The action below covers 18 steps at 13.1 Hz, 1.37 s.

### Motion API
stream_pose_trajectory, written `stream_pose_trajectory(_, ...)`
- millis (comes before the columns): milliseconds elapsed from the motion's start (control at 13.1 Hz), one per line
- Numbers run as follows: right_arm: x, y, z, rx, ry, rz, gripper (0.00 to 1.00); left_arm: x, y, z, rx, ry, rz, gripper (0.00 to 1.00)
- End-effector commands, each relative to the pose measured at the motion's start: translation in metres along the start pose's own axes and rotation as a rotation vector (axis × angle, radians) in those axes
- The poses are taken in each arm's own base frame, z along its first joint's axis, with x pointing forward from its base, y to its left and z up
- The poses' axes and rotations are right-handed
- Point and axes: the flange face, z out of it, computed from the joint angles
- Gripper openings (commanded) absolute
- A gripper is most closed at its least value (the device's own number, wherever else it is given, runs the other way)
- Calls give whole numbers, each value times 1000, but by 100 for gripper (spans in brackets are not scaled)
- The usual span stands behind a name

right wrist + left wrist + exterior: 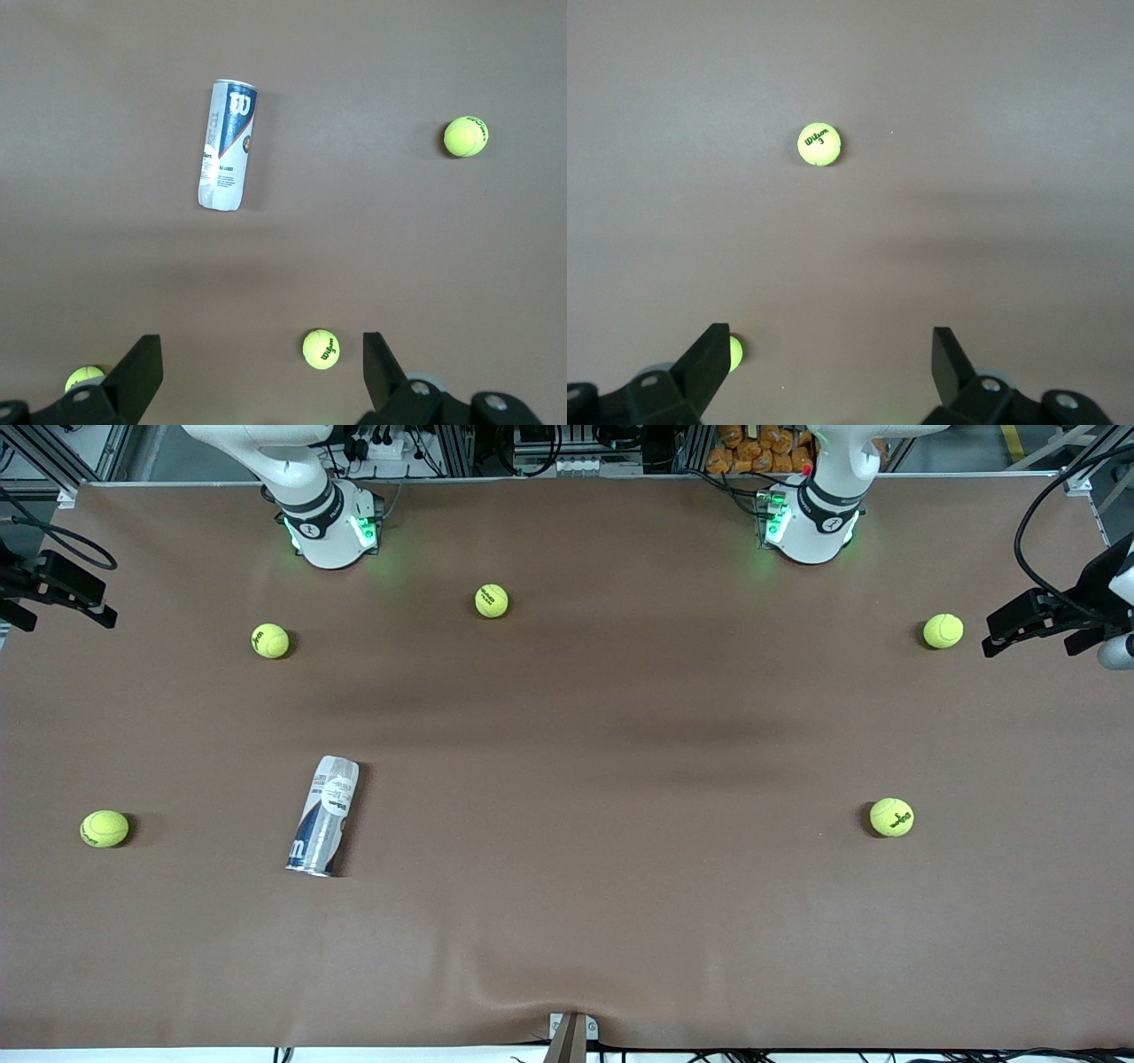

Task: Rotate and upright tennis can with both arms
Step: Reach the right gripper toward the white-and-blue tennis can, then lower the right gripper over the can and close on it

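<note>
The tennis can [323, 816] lies on its side on the brown table toward the right arm's end, its silvery rim pointing toward the front camera. The right wrist view shows the tennis can [227, 146] whole, with its "W" label up. My right gripper [261, 345] hangs open high over the table, well apart from the can, with nothing between its fingers. My left gripper [830, 341] is also open and empty, high over the left arm's end; the can is out of its view. The arms' green-lit bases [330, 527] [811, 522] and both grippers show in the front view.
Several yellow-green tennis balls lie scattered: one [270, 640] and another [492, 600] near the right arm's base, one [104, 828] beside the can, two [943, 631] [891, 817] toward the left arm's end. The arms' black grippers overhang both table ends.
</note>
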Motion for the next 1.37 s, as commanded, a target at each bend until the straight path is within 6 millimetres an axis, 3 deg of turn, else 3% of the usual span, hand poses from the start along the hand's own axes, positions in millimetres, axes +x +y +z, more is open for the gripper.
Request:
stream_pose_trajectory(0, -9, -4, -1, 14, 7, -5, 100, -2, -2, -6, -17, 15, 18, 100)
stream_pose_trajectory(229, -7, -7, 3, 15, -1, 0, 100, -2, -1, -6, -15, 15, 19, 100)
stream_pose_trajectory(382, 2, -21, 25, 16, -43, -26, 100, -2, -1, -5, -18, 14, 18, 100)
stream_pose_trajectory(610, 32, -48, 97, 9, -83, 26, 100, -2, -1, -5, -18, 12, 18, 100)
stream_pose_trajectory(687, 50, -56, 134, 3, -106, 40, 100, -2, -1, -5, -18, 12, 18, 100)
stream_pose_trajectory(992, 102, -72, 246, -15, -115, 120, 100, -2, -1, -5, -20, 12, 20, 100)
stream_pose_trajectory(1221, 114, -102, 314, -35, -97, 173, 100, -2, -1, -4, -20, 10, 20, 100)
stream_pose_trajectory(1297, 117, -104, 331, -40, -90, 182, 100, -2, 0, -4, -20, 10, 21, 100)
